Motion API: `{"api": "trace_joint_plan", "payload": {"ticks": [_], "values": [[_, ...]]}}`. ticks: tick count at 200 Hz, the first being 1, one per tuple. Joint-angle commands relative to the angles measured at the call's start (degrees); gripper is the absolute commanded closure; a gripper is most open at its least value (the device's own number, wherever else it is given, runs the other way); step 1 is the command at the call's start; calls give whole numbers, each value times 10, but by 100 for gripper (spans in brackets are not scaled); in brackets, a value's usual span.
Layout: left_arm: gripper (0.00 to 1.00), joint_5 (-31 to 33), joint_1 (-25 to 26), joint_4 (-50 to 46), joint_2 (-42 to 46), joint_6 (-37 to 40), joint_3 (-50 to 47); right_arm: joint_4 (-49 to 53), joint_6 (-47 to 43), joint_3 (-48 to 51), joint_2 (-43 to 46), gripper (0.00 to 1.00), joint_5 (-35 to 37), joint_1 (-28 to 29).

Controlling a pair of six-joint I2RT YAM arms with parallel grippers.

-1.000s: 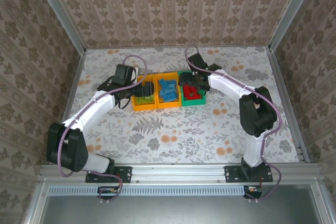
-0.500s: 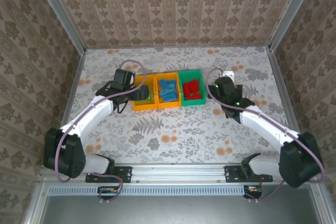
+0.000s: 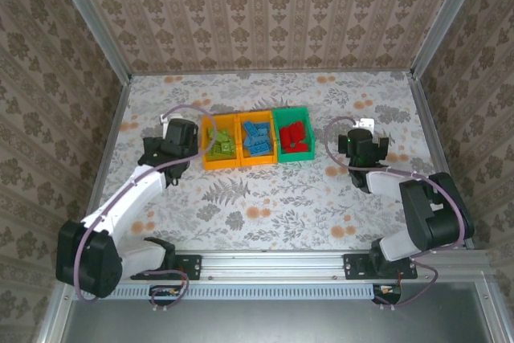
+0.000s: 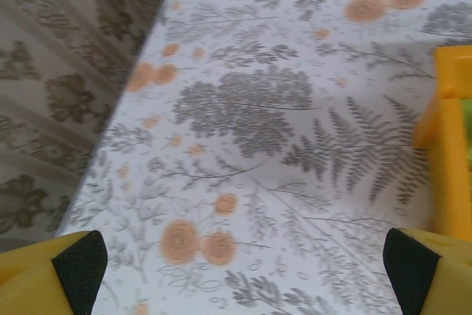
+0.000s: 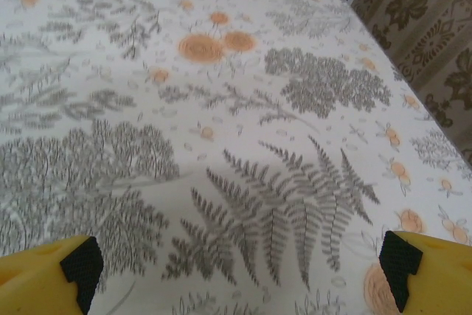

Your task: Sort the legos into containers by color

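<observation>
Three containers stand in a row mid-table. The left orange-yellow bin [image 3: 221,165] holds lime green legos [image 3: 223,146]. In the middle orange-yellow bin [image 3: 257,161] lie blue legos [image 3: 257,137], and the green bin [image 3: 295,157] holds red legos [image 3: 295,136]. My left gripper [image 3: 178,137] hovers just left of the row, open and empty [image 4: 243,271]; the left bin's wall [image 4: 446,160] is at that view's right edge. My right gripper [image 3: 363,140] is to the right of the green bin, open with nothing between its fingers [image 5: 240,267], over bare floral cloth.
The floral tablecloth [image 3: 265,198] covers the table. Patterned walls close in on the left [image 4: 66,94], back and right [image 5: 435,42]. Both arms are drawn back toward their own sides of the table.
My right arm pulled away from above the green bin, swung right and folded back. My left arm drew back leftward off the left bin. Both grippers stayed open.
</observation>
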State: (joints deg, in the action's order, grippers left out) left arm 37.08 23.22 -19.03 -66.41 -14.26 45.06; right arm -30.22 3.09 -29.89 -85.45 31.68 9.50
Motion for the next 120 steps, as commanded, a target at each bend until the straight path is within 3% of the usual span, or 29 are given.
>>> {"api": "trace_joint_plan", "payload": {"ticks": [1, 35, 67, 120], "values": [[0, 73, 0, 66, 28, 35, -44, -56, 5, -7, -12, 0, -35, -24], [0, 90, -19, 109, 38, 43, -80, -68, 8, -2, -13, 0, -45, -31], [0, 34, -56, 238, 9, 82, -127, -72, 8, 3, -11, 0, -55, -33], [0, -1, -87, 329, -23, 92, -153, -98, 11, 23, -2, 0, -102, -48]]}}
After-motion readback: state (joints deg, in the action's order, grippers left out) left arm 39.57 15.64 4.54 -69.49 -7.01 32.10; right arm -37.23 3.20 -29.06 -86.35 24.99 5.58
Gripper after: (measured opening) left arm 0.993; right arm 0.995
